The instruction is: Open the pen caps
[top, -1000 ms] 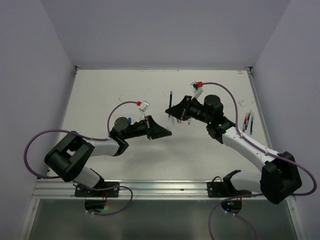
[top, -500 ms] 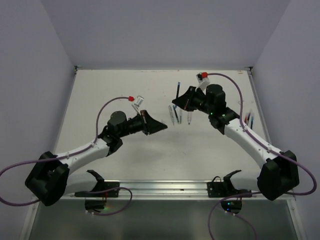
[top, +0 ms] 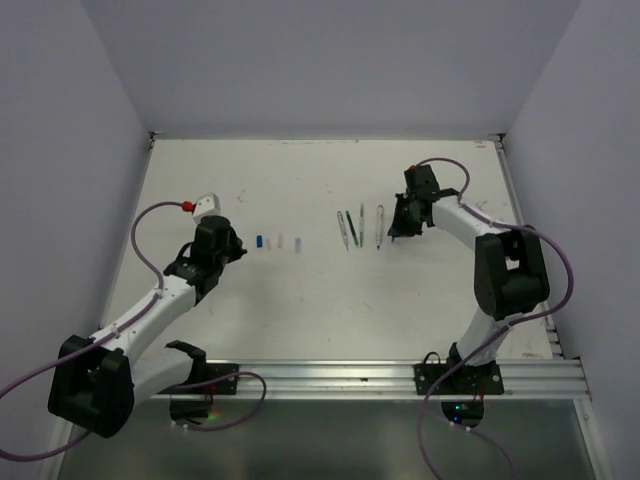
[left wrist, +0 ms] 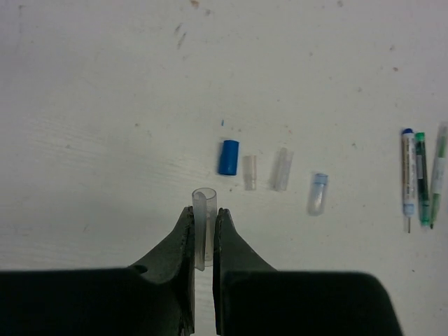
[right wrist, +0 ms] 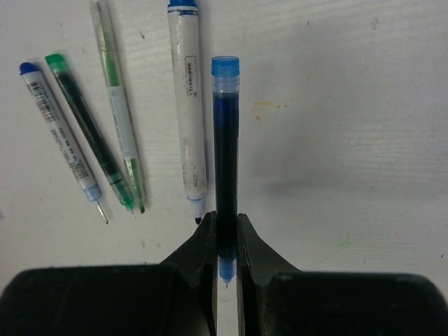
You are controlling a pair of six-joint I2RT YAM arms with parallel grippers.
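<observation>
My left gripper (left wrist: 204, 214) is shut on a clear pen cap (left wrist: 204, 203) that sticks out past the fingertips, low over the table. Ahead of it lie a blue cap (left wrist: 228, 157) and three clear caps (left wrist: 250, 172) (left wrist: 281, 169) (left wrist: 318, 193). My right gripper (right wrist: 225, 225) is shut on a dark blue pen (right wrist: 225, 140) with no cap, its tip between the jaws. To its left lie several uncapped pens: a white-barrelled one (right wrist: 187, 105), a light green one (right wrist: 119, 119), a green-black one (right wrist: 87, 133) and a blue-ended one (right wrist: 59, 133). From above, the left gripper (top: 236, 247) sits left of the caps (top: 280, 242) and the right gripper (top: 394, 232) right of the pens (top: 350, 228).
Purple cables (top: 150, 240) loop off both wrists. The white table (top: 300, 300) is walled at the back and sides. A metal rail (top: 320, 375) with the arm bases runs along the near edge.
Both grippers were close together above the table's middle. The left arm has swung left and down to the caps. The right arm has swung right and down, beside the pen row.
</observation>
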